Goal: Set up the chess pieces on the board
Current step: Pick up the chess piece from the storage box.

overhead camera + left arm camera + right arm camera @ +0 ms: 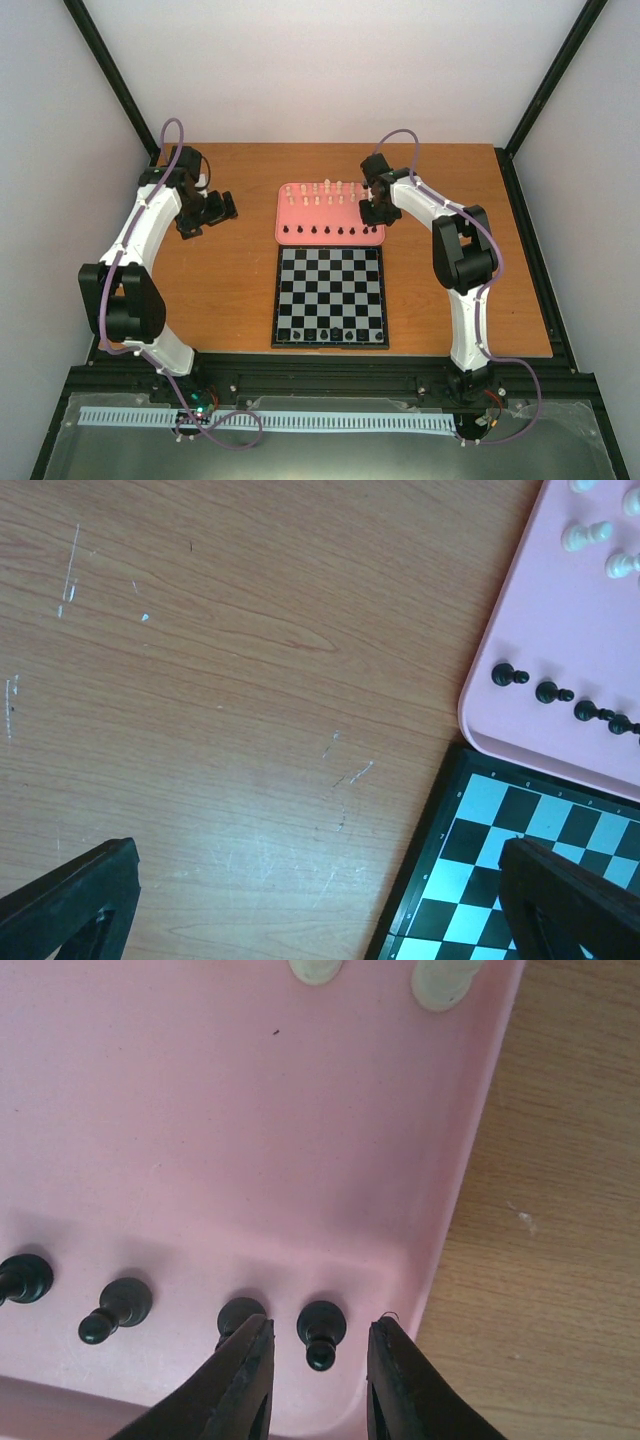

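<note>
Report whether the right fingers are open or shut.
Open: the right fingers straddle a black pawn in the pink tray, gaps both sides.

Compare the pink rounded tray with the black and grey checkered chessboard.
The pink rounded tray is plain; the black and grey chessboard is checkered. The tray has rounded corners, the chessboard square ones with a thin black frame. The tray holds rows of cream-white chessmen and black chessmen; the chessboard carries a few black pieces along its near edge. Both lie flat on the wooden table.
</note>
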Controlling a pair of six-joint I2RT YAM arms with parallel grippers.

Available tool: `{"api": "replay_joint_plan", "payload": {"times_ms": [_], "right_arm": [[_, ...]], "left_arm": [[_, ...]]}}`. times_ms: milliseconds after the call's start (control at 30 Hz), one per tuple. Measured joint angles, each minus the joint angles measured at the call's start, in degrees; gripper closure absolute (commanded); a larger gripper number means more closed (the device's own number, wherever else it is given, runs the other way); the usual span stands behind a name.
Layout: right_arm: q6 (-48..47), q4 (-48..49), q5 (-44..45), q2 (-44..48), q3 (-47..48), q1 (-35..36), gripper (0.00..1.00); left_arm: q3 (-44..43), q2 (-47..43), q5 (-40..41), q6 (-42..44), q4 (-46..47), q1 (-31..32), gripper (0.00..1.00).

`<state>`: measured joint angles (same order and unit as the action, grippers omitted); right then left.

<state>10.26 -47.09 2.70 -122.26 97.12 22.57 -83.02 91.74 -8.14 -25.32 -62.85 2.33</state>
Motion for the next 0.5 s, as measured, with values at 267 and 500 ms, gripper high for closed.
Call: {"api": "replay_joint_plan", "payload": {"times_ms": [267, 500], "right_arm": [[-1.01, -0.22, -1.31, -2.69, 1.01, -0.17, 0.77], [-1.46, -0.87, -1.84, -3.48, 1.2, -0.7, 0.82]], "left_arm": [[-0.11, 1.64, 0.0, -0.04, 0.0, 0.0, 0.0], [-0.11, 1.95, 0.02, -0.44, 0.02, 0.0, 0.0]]}}
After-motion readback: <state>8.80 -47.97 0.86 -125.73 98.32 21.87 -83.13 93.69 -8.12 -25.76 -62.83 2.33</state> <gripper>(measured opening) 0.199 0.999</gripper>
